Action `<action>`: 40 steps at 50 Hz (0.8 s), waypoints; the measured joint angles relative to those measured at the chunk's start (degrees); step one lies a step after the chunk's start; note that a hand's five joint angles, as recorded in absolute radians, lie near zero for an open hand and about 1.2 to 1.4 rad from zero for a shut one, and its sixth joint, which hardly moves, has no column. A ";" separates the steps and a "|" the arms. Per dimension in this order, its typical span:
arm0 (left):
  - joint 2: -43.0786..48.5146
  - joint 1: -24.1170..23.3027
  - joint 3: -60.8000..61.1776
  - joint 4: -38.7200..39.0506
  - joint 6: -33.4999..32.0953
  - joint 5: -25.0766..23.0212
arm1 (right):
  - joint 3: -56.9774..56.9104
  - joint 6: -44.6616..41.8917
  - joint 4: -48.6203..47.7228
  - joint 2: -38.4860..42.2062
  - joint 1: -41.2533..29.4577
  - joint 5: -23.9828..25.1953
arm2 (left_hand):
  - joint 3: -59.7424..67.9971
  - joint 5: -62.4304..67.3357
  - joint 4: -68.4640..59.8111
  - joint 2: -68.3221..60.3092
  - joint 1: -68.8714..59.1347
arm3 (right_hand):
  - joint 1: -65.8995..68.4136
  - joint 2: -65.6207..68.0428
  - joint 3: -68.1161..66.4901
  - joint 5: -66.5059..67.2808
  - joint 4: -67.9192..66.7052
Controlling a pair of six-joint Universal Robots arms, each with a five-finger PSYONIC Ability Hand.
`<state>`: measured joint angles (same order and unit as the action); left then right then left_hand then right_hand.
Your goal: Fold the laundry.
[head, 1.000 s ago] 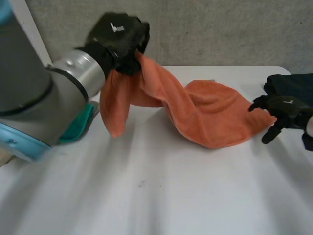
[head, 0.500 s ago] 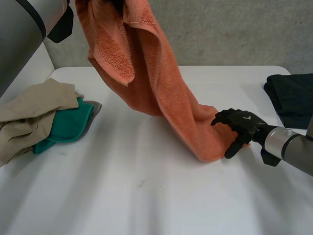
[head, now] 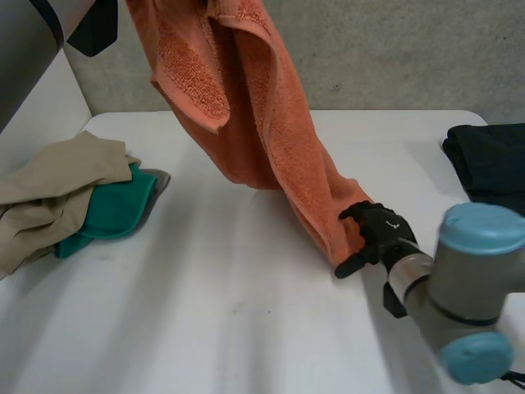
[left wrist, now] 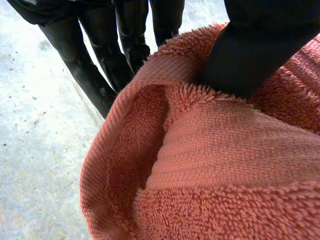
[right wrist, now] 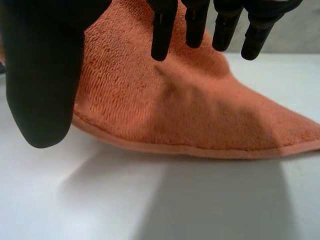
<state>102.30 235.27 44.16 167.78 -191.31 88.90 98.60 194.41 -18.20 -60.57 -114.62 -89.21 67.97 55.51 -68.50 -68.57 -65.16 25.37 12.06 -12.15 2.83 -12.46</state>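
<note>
1. The orange towel (head: 271, 139) hangs high above the far left part of the table (head: 246, 328). It slopes down to the right, and its low end rests on the table, right of the middle.
2. The left hand (left wrist: 105, 75) is clamped on the towel's top, with a bunched fold pinched between thumb and fingers.
3. The right hand (head: 379, 234) is at the low end of the towel. In the right wrist view its fingers (right wrist: 162, 30) hang over the cloth with the thumb held apart, and nothing is gripped yet.
4. Risk: the left hand holds a bunch, not a clean corner. If the cloth slips through that pinch, the towel drops in a heap.
5. Risk: the hem lies flat on the table. If the right hand closes too high, it may catch the middle of the cloth instead of the edge, and the towel would then spread out twisted.
6. Risk: swinging the hanging cloth towards the left edge could drag it into the pile there.
7. Count: one orange towel, and two hands.
8. Count: one beige cloth (head: 57, 185) and one teal cloth (head: 111, 209) heaped at the left edge.
9. Count: one dark folded cloth (head: 488, 160) at the right edge. I cannot tell whether it is a single item.
</note>
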 measured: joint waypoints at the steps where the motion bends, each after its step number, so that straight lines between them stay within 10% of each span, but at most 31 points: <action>1: -0.12 -0.08 -0.09 0.00 0.05 0.14 | -0.58 0.73 -0.67 0.61 -1.25 -2.02 | 0.00 0.00 0.00 0.00 0.00 | 0.00 0.00 0.00 0.00 0.00; 8: -1.03 -0.07 0.34 0.06 1.32 1.08 | -5.61 1.65 -2.22 5.04 -6.02 -10.29 | 0.00 0.00 0.00 0.00 0.00 | 0.01 5.00 -4.92 4.56 -4.29; 15: -1.73 1.07 1.79 0.13 3.40 1.59 | -10.43 2.72 -1.54 8.84 -6.88 -13.87 | 0.00 0.00 0.00 0.00 0.00 | 36.06 49.94 -49.15 48.31 -48.79; 21: -2.20 4.88 4.96 0.37 4.56 1.54 | -10.47 2.36 -0.94 4.88 -1.80 -13.34 | 0.00 0.00 0.00 0.00 0.00 | 39.47 55.38 -55.84 53.68 -55.94; 33: 2.17 14.97 20.87 2.44 7.27 -2.84 | -19.66 -17.96 17.05 -14.61 19.59 15.42 | 0.00 0.00 0.00 -0.01 0.00 | 39.47 55.38 -55.84 54.51 -55.95; 40: 10.44 15.44 27.30 4.41 7.15 -4.72 | -31.75 -28.17 37.27 -10.82 20.92 20.57 | 0.00 0.00 0.00 -0.01 0.00 | 39.47 55.38 -55.84 54.51 -55.98</action>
<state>112.74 250.71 71.45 172.19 -184.16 84.18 66.86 166.23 19.07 -71.39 -93.70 -68.64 67.97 55.51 -68.51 -68.58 -65.16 64.84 67.44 -67.99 57.34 -68.44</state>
